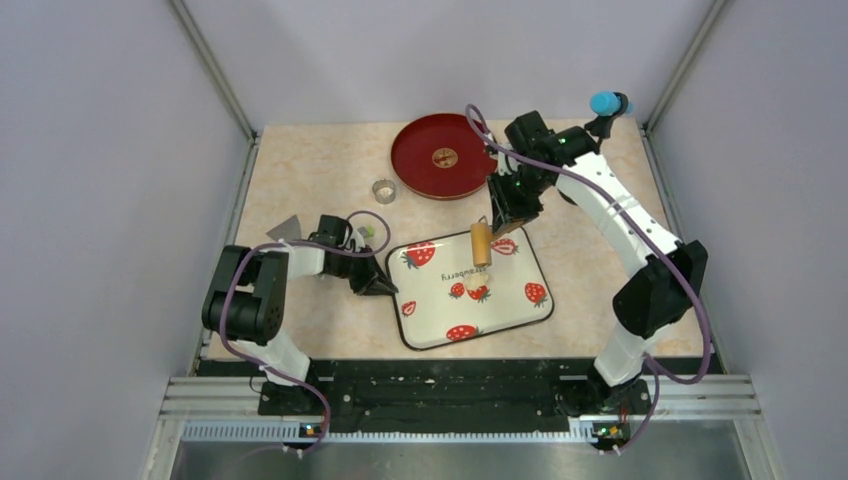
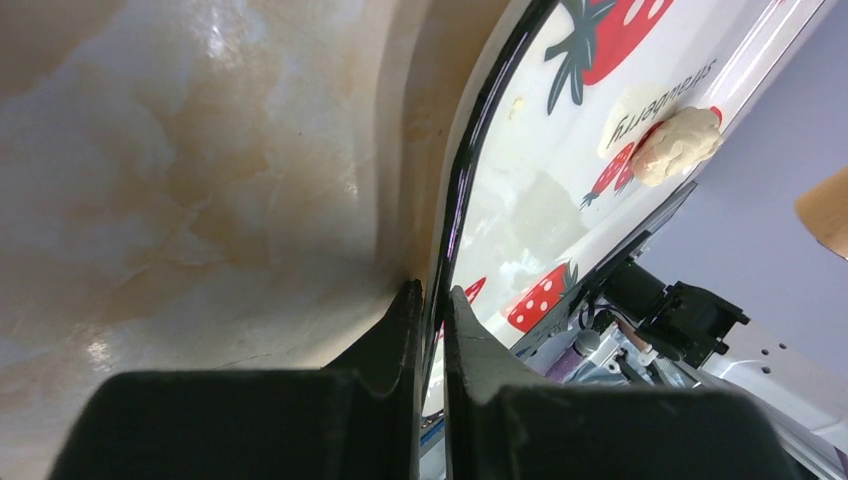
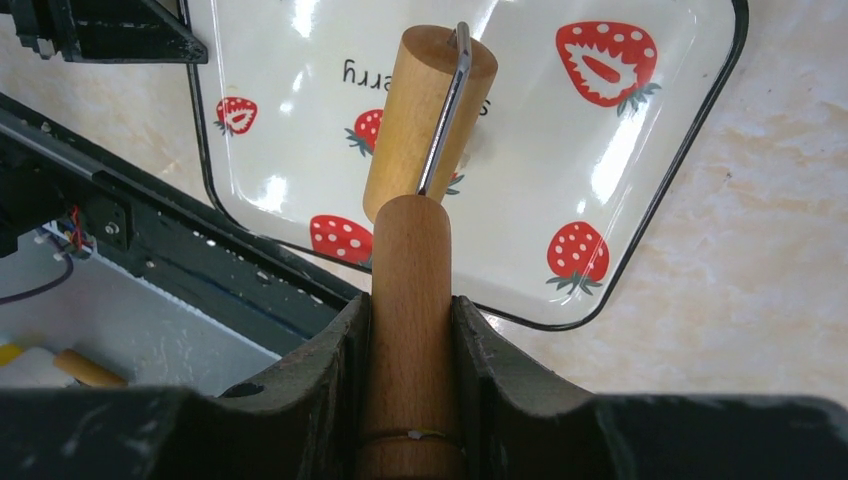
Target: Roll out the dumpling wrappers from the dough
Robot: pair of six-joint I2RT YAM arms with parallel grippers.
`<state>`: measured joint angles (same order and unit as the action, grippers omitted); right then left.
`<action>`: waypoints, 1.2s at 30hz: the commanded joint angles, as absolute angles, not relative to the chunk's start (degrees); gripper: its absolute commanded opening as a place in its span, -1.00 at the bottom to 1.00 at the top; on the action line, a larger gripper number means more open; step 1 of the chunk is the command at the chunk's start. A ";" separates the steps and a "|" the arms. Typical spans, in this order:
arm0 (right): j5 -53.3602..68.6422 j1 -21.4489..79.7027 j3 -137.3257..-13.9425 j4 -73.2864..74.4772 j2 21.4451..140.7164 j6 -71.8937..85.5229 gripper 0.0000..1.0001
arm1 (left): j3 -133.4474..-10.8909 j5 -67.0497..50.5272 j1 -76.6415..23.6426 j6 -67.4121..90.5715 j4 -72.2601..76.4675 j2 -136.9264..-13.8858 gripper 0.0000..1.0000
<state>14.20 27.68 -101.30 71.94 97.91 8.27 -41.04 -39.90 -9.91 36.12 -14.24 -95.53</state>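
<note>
A small cream dough lump lies in the middle of the strawberry tray; it also shows in the left wrist view. My right gripper is shut on the handle of the tan wooden roller and holds its drum tilted over the tray, just behind the dough. The roller hides the dough in the right wrist view. My left gripper is shut on the tray's black left rim, its fingers on either side of it. No round wrapper shows.
A red round plate sits at the back. A small metal ring stands left of it. A grey scraper lies by the left arm. White walls close in both sides. The black base rail runs along the near edge.
</note>
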 commanded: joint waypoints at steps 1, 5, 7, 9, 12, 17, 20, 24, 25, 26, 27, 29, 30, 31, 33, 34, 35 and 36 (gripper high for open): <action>14.20 28.93 -106.61 76.05 99.76 8.99 -1.00 | -40.08 -35.23 -10.20 35.58 -13.82 -97.46 -0.91; 12.86 30.10 -108.63 78.15 101.39 9.43 -1.00 | -40.12 -35.08 -10.44 35.20 -13.94 -97.95 -0.98; 12.11 30.80 -109.10 78.66 101.85 9.81 -1.00 | -40.04 -34.81 -10.54 35.24 -13.95 -97.98 -1.00; 11.09 31.58 -109.25 79.17 102.43 9.81 -1.00 | -40.06 -34.71 -10.63 35.24 -13.89 -98.05 -1.00; 9.80 32.81 -108.91 79.31 103.03 9.62 -1.00 | -40.19 -34.78 -10.68 35.12 -13.89 -98.37 -1.00; 6.55 34.95 -106.85 78.62 104.00 9.30 -1.00 | -40.37 -34.96 -10.72 34.72 -14.02 -98.76 -1.00; 5.33 35.87 -105.22 77.62 104.42 9.20 -1.00 | -40.60 -34.86 -10.72 34.45 -14.37 -99.00 -1.00; 4.90 36.50 -104.00 76.07 104.76 9.15 -1.00 | -40.75 -34.96 -10.68 34.11 -14.33 -99.02 -1.00; 4.52 36.60 -103.90 75.91 104.95 9.04 -1.00 | -40.73 -35.03 -10.66 34.03 -14.35 -99.08 -1.00; 4.50 36.71 -103.71 75.60 105.17 8.92 -1.00 | -40.72 -35.03 -10.72 34.03 -14.33 -99.07 -1.00; 4.68 36.82 -103.60 75.36 105.39 8.74 -1.00 | -40.76 -35.06 -10.69 34.05 -14.37 -99.05 -1.00; 4.91 37.07 -103.47 74.77 105.67 8.70 -1.00 | -40.89 -35.10 -10.69 33.96 -14.53 -99.27 -1.00; 4.92 37.15 -103.24 74.46 105.78 8.62 -1.00 | -40.93 -35.17 -10.71 33.93 -14.63 -99.33 -1.00; 4.78 37.20 -103.04 74.18 106.00 8.48 -1.00 | -40.91 -35.20 -10.69 33.87 -14.53 -99.36 -1.00; 4.68 37.42 -102.37 73.82 106.14 8.32 -1.00 | -40.90 -35.35 -10.71 33.75 -14.59 -99.43 -1.00; 4.59 37.42 -101.86 73.61 106.17 8.21 -1.00 | -40.94 -35.36 -10.64 33.75 -14.59 -99.53 -1.00; 4.46 37.56 -101.13 73.34 106.23 8.10 -1.00 | -40.95 -35.41 -10.64 33.70 -14.62 -99.51 -1.00; 4.04 37.65 -100.63 73.28 106.26 7.97 -1.00 | -40.96 -35.42 -10.66 33.74 -14.59 -99.54 -1.00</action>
<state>5.06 36.27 -102.02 75.31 105.91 8.84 -41.36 -41.67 -10.02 34.46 -13.78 -96.79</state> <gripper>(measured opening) 0.319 0.106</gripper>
